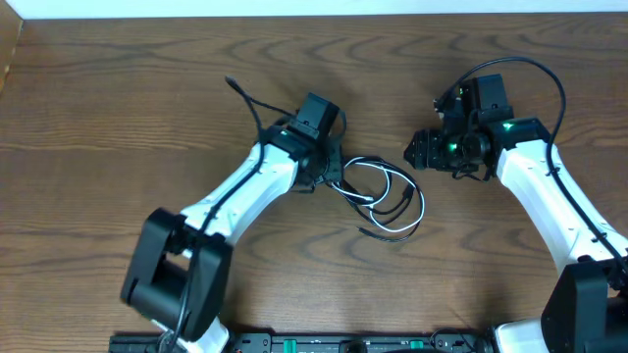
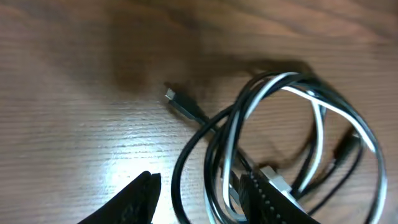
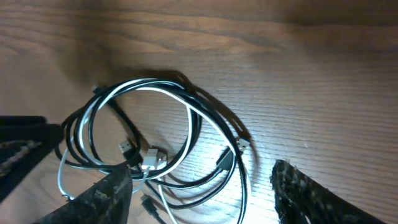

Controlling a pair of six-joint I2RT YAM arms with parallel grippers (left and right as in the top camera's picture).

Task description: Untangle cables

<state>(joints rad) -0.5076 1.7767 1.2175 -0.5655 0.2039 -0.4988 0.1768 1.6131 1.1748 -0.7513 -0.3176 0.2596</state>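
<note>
1. Cables: your white cable and black cable lie in one overlapping bundle of loops, flat on the table. The bundle is near the table's middle, well away from every edge.
2. Up close you can see the two cords are coiled through each other. White strands run alongside and across black ones around the same loop, so the cables are not yet separated.
3. A small black plug sticks out of the bundle onto bare wood, on the side toward the table's left edge. A white plug rests inside the loop, touching a dark plug beside it.
4. Your left gripper is at the left end of the bundle with its jaws apart. Several strands of both cords lie below its fingers, and that finger stands clear of them, so it is not clamped on anything.
5. Your right gripper is at the bundle's right side, toward the table's far edge. Its jaws are spread wide and hold nothing. The near part of the loop shows between its fingers.
6. A thicker black wire from the left arm trails over the table toward the far edge.
</note>
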